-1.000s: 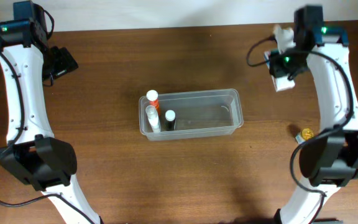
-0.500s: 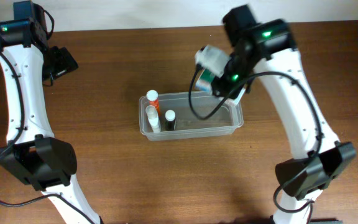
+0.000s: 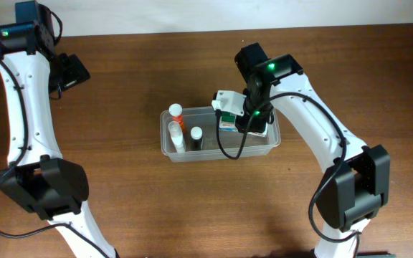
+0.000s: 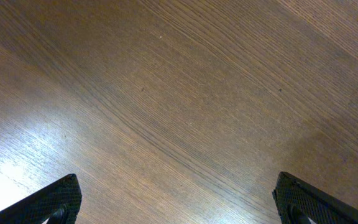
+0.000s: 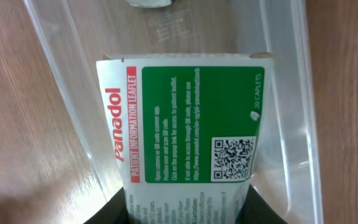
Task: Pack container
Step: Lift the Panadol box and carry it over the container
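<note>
The clear plastic container [image 3: 264,145] sits mid-table, with three small bottles [image 3: 176,129] standing at its left end. My right gripper [image 3: 236,118] is shut on a white-and-green Panadol carton [image 5: 188,134] and holds it over the container's right half. The wrist view shows the carton between the container's clear walls [image 5: 288,93]; I cannot tell if it touches the floor. The carton also shows in the overhead view [image 3: 227,111]. My left gripper [image 3: 69,72] is open and empty at the far left of the table, its fingertips [image 4: 61,199] spread over bare wood.
The brown wooden table [image 3: 120,201] runs under everything. A pale wall edge [image 3: 192,14] lies along the table's far side. My right arm [image 3: 314,136] arches over the table to the right of the container.
My right arm has swung from the far right of the table leftward and down, bringing the carton over the container. The left arm has not moved.
</note>
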